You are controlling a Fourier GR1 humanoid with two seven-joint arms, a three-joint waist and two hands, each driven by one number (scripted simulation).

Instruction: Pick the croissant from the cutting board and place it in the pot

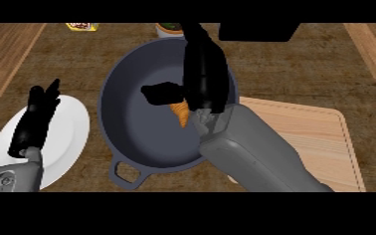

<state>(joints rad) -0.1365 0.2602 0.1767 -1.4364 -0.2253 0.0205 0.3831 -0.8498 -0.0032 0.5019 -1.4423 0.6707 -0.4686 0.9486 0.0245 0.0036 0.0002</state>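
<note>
The dark grey pot (pixel 132 129) with a loop handle at its front sits in the middle of the counter. My right hand (pixel 204 77) hangs over the pot's right half, fingers stretched straight toward the far rim and thumb sticking out to the left. Just below the thumb, a small orange piece of the croissant (pixel 179 113) shows inside the pot; the palm hides the rest of it. The wooden cutting board (pixel 312 132) lies to the right of the pot, partly under my right forearm. At the left edge my left hand (pixel 33 122) rests open, fingers up.
A white plate (pixel 70 129) lies left of the pot, under my left hand. At the counter's back stand a yellow packet (pixel 81 26), a small round container (pixel 169 29) and a black box (pixel 258 32). Lighter wood strips border both sides.
</note>
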